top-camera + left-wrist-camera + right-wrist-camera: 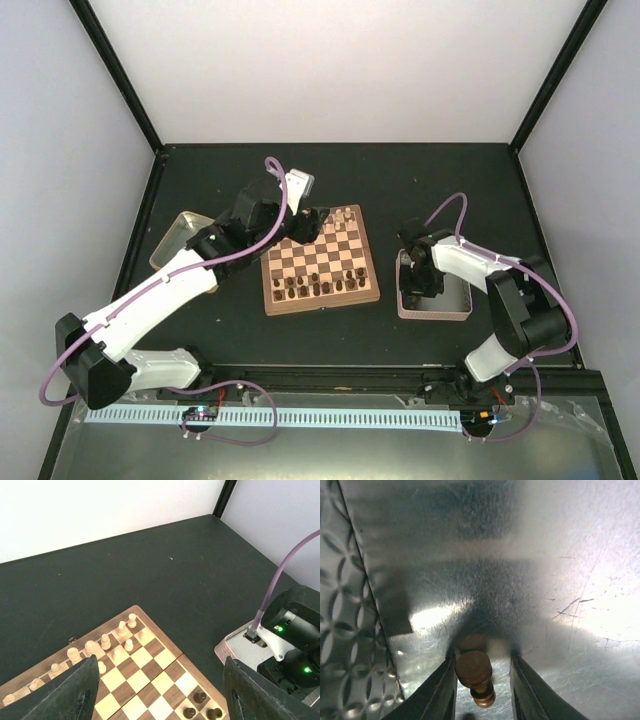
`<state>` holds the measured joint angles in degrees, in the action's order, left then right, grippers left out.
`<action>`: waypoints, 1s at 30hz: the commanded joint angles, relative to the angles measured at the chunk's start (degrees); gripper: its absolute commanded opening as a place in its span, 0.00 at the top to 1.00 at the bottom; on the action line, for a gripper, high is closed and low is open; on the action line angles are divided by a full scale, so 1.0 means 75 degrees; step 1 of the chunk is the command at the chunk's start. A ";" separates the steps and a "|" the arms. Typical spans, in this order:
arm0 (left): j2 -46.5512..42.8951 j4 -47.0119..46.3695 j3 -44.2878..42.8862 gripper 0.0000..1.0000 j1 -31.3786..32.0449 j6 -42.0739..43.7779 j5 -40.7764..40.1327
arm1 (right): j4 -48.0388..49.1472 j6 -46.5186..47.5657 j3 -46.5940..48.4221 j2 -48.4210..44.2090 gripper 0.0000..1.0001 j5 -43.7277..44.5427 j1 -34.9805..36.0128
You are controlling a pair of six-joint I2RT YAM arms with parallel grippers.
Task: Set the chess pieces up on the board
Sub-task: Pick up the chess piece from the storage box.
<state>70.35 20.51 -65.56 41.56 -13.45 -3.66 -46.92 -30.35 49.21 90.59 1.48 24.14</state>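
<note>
1. Chessman (474, 672), dark brown, sits in the tray (570, 570) at the right wrist view's lower centre, between the right gripper's (482, 660) parted jaws.
2. Light, hard, probably slick wood: I'd pinch its narrow waist.
3. Left gripper (160, 662) hangs spread above the board (150, 677).

Left arm (150, 300): bent at an elbow low on the far left, with the forearm reaching up and to the right.
Left gripper (312, 222): held out past the wrist, tilted forward; its fingers (70, 692) are spread wide.
Right arm (525, 310): elbow pushed out to the right, with the forearm angled back to the left.
Right gripper (415, 268): pointing steeply down; its fingers (440, 692) are only narrowly parted.
</note>
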 commanded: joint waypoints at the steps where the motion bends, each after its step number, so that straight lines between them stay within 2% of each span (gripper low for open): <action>1: -0.0249 -0.0142 0.0026 0.31 -0.0061 0.0172 0.0142 | 0.0502 -0.0166 -0.0029 0.0066 0.72 0.0331 -0.0008; 8: -0.0271 -0.0186 0.0081 0.31 -0.0080 0.0136 0.0183 | 0.0795 -0.0360 -0.0010 0.0044 0.79 0.0424 -0.0008; 14: -0.0273 -0.0169 0.0104 0.31 -0.0075 0.0112 0.0227 | 0.0845 -0.0604 -0.0076 -0.0148 0.91 0.0400 -0.0008; 20: -0.0310 -0.0128 0.0144 0.29 -0.0074 -0.0018 0.0355 | 0.0611 -0.0995 0.0076 -0.0779 0.92 0.0017 -0.0132; 25: -0.0427 -0.0455 0.0426 0.26 -0.0074 -0.0155 0.0941 | 0.0412 -0.1711 0.0362 -0.1670 0.91 -0.1184 -0.0611; 30: -0.0466 -0.1362 0.1040 0.24 0.0092 -0.0473 0.1537 | 0.1209 -0.3651 0.0375 -0.2160 0.90 -0.3680 -0.0846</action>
<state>67.81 16.93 -60.36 41.34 -14.70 3.05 -42.33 -44.66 51.05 76.40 -9.67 18.48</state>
